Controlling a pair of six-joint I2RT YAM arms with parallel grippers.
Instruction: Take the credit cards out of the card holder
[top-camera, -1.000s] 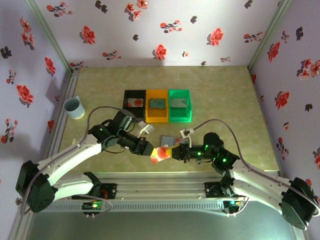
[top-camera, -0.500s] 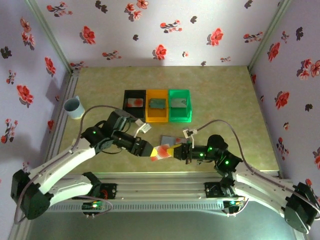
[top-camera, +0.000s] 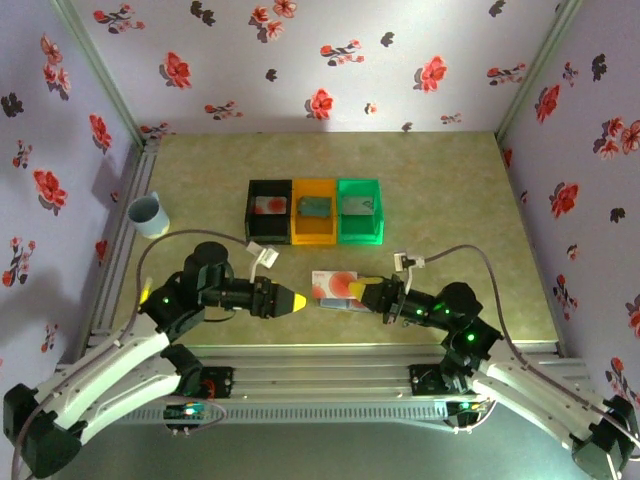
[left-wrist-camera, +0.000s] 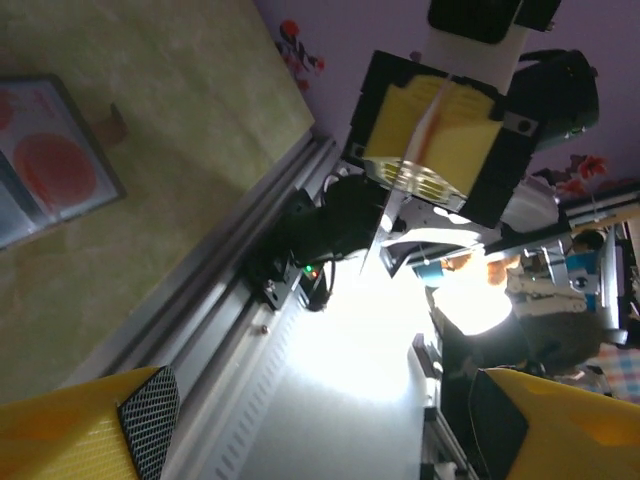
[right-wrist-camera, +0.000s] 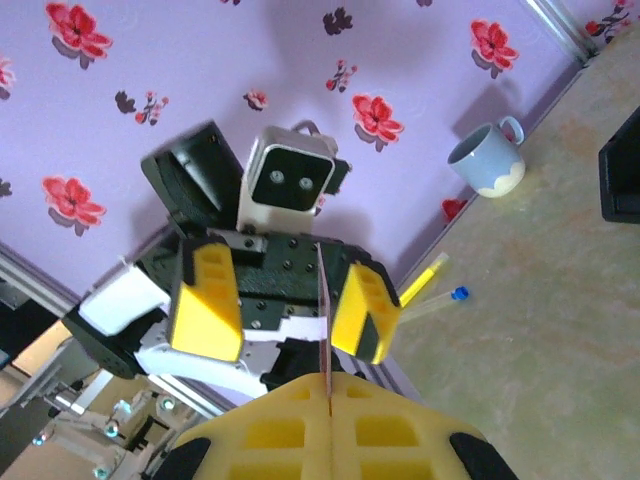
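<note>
The card holder (top-camera: 325, 287) lies open on the table between the two grippers. It shows white faces with red marks inside a blue-grey frame, and it sits at the left edge of the left wrist view (left-wrist-camera: 60, 170). My right gripper (top-camera: 372, 292) (right-wrist-camera: 328, 395) hangs just right of the holder, shut on a thin credit card. That card appears edge-on in the right wrist view (right-wrist-camera: 324, 300) and in the left wrist view (left-wrist-camera: 405, 175). My left gripper (top-camera: 297, 300) (left-wrist-camera: 330, 430) faces it from the left, open and empty.
Black (top-camera: 268, 207), orange (top-camera: 313, 210) and green (top-camera: 359, 208) bins stand in a row behind the holder, each with a card inside. A pale blue mug (top-camera: 148, 214) (right-wrist-camera: 485, 160) stands at the far left. The metal rail (top-camera: 320, 365) runs along the near table edge.
My left gripper has opened and let go of the card. My right arm has pulled back to the right with the card still in its jaws.
</note>
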